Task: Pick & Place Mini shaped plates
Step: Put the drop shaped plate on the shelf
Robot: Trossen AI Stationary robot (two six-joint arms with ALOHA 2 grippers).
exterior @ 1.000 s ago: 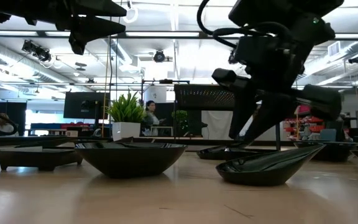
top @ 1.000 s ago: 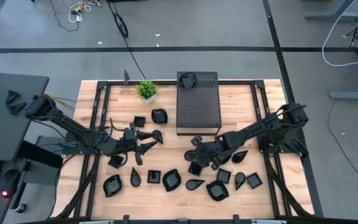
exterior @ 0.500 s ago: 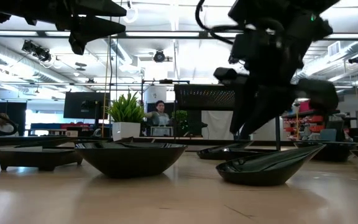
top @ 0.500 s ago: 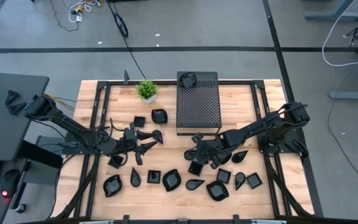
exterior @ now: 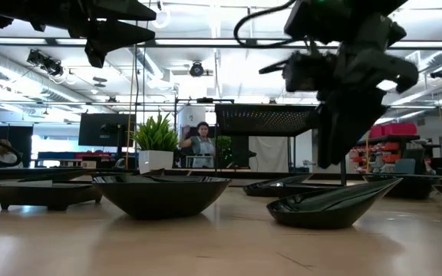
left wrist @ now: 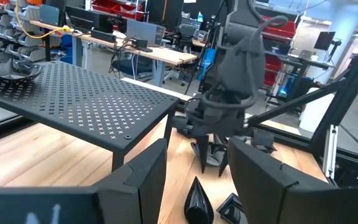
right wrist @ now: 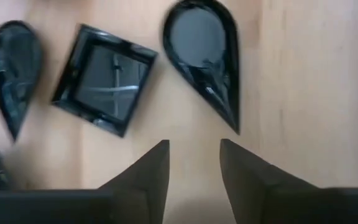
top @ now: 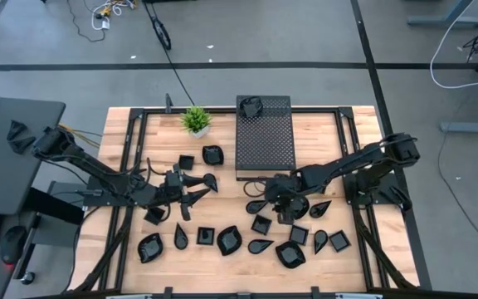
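Many mini shaped plates, small glossy black dishes, lie flat on the wooden table, most in a near row (top: pixel 229 239). One more sits on the black perforated box (top: pixel 265 137). My right gripper (top: pixel 279 203) hangs open and points down just right of a teardrop plate (top: pixel 256 206) and a square plate (top: pixel 261 223). Its wrist view shows the open right gripper (right wrist: pixel 194 144) with bare wood between the fingers, and beyond them the teardrop plate (right wrist: pixel 204 56) and the square plate (right wrist: pixel 104 78). My left gripper (top: pixel 199 189) waits open and level at the centre left, and the left gripper (left wrist: pixel 197 158) is empty.
The box stands at the far centre with a small green plant (top: pixel 195 120) to its left. Dark rails run along the table's left and right sides (top: pixel 351 158). Bare wood lies between the box and the near row. A person stands in the room behind (exterior: pixel 199 146).
My right gripper has risen a little and gone toward the table's right and far side, rolling about its own axis. The teardrop and square plates that it stood over now show uncovered on the table.
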